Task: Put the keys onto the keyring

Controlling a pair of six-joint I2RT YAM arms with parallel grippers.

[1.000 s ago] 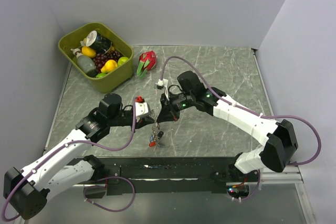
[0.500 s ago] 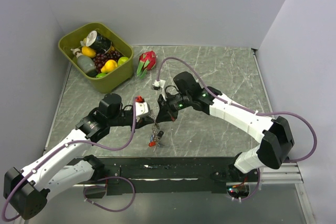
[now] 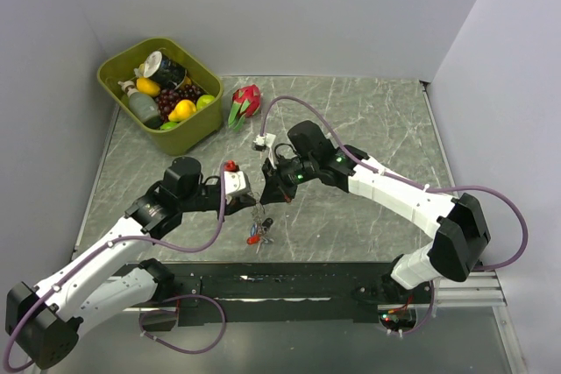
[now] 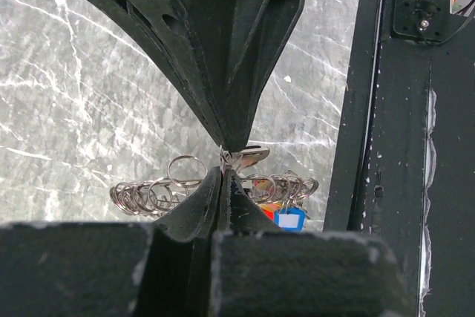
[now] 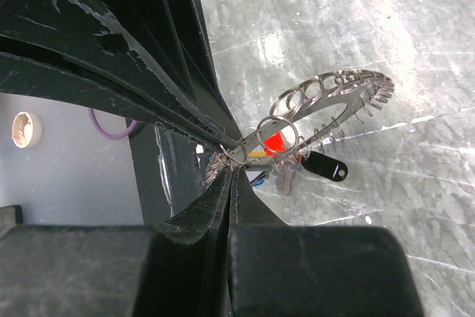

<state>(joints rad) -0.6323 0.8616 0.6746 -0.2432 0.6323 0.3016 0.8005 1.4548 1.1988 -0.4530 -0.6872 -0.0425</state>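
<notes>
While both grippers meet in mid-air over the table [image 3: 368,120], the step in hand looks like threading. The left gripper [image 4: 224,159] is pinched fully closed on a small metal piece of the fringe of the keyring [image 5: 334,98]. The right gripper [image 5: 231,161] is pinched just as tight on the ring's wire, beside a small loop. The keys [image 3: 257,234] dangle under the ring, among them a red tag [image 5: 274,142], a black tag [image 5: 324,168] and a blue tag [image 4: 289,218]. Next, I judge, 1 gripper must hold firm while the other works a loop along the wire, slowly. Compared with 1 second earlier, the right wrist sits slightly further left; both grips are unchanged.
</notes>
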